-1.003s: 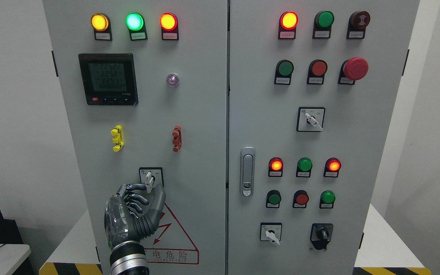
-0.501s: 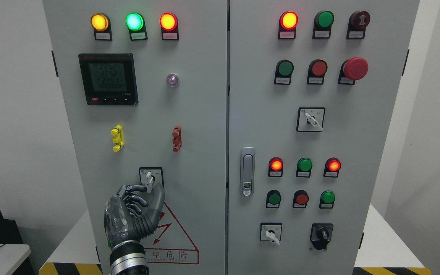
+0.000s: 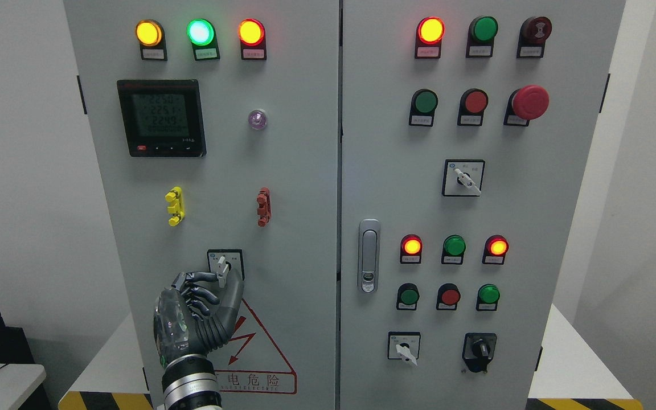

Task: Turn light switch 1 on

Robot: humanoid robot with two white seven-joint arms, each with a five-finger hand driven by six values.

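Head view: left hand (image 3: 200,304) was seen pinching the selector switch (image 3: 222,269) lever, lower left; knob looked upright, turn judged unfinished.

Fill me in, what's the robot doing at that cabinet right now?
The robot's left hand is up against the left door of the grey control cabinet, its fingers pinched on the white lever of the small rotary switch just above the red warning triangle. The lever points roughly straight up. The right hand isn't visible. The indicator lamps along the top of the left door are lit.
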